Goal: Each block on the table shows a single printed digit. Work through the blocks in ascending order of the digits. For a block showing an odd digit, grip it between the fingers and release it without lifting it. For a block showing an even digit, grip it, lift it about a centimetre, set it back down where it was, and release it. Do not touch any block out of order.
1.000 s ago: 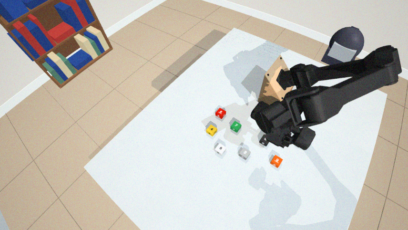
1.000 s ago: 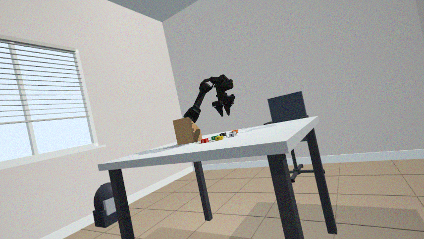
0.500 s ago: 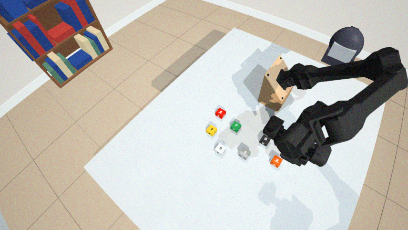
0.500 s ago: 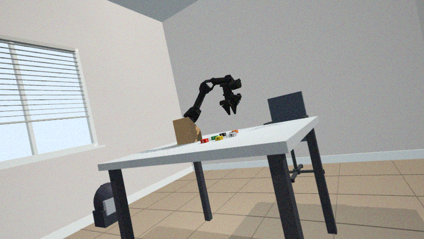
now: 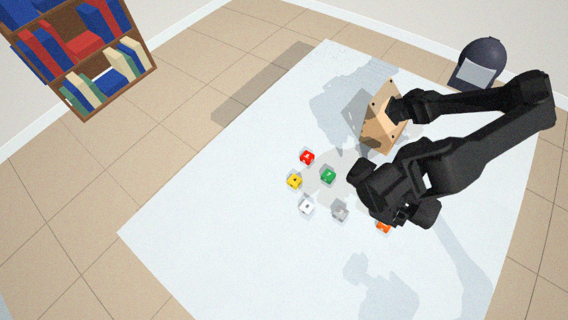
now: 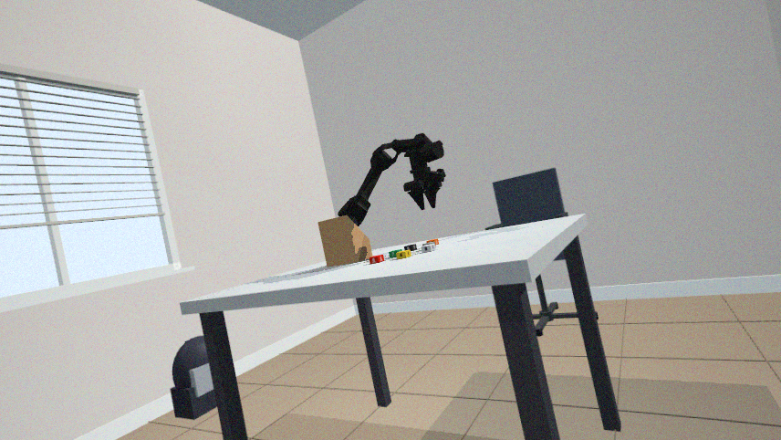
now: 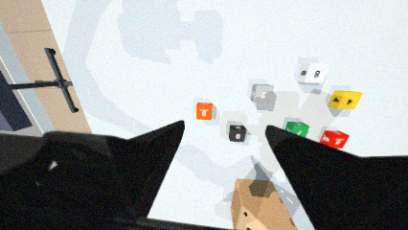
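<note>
While the gripper (image 6: 425, 203) hangs well above the white table (image 6: 492, 262), its two black fingers are spread wide with nothing between them. From the wrist cam, the black block (image 7: 238, 132) sits right in the gap between the fingertips, down on the table surface. The orange block (image 7: 204, 110) is just to its left in that view, and the grey block (image 7: 261, 92) is up and to the right. Further out you've got the white block (image 7: 316, 73) showing an 8, the yellow block (image 7: 345, 100), the green block (image 5: 328, 175) showing a 7, and the red block (image 5: 306, 157). From the top cam the arm covers the black block, and the orange block (image 5: 383, 226) peeks out from under the wrist. The arm's base sits on a tan cardboard-looking box (image 5: 380, 117).
</note>
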Motion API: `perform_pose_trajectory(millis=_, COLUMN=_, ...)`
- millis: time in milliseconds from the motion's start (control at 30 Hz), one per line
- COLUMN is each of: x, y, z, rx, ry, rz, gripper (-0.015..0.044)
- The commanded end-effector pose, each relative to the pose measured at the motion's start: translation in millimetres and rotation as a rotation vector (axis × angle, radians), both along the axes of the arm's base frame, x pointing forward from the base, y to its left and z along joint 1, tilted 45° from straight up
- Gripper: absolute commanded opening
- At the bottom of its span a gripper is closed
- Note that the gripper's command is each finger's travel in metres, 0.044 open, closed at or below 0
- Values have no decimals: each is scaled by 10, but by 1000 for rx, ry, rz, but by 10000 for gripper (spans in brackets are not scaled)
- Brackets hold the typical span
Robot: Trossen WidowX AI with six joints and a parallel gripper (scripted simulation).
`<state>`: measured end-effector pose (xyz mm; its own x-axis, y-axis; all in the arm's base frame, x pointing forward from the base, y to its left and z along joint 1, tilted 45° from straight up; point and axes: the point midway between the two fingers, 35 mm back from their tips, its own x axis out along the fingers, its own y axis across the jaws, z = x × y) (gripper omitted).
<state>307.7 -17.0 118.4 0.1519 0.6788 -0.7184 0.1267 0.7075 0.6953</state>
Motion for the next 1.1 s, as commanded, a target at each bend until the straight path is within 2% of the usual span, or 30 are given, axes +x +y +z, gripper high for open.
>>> perform_pose_trajectory(millis=0, x=86, y=-415, z=-407, rx=0, ry=19, rz=-6, gripper=400)
perform_pose_trajectory(millis=133, x=127, y=-646, z=-667, rx=8, ry=1, rz=13, gripper=400)
perform_pose_trajectory(millis=900, x=134, y=-662, z=-679, rx=8, ry=1, rz=13, gripper=400)
perform_pose_trajectory(millis=1067, x=271, y=-1089, z=-1046, rx=4, ry=0, rz=13, gripper=400)
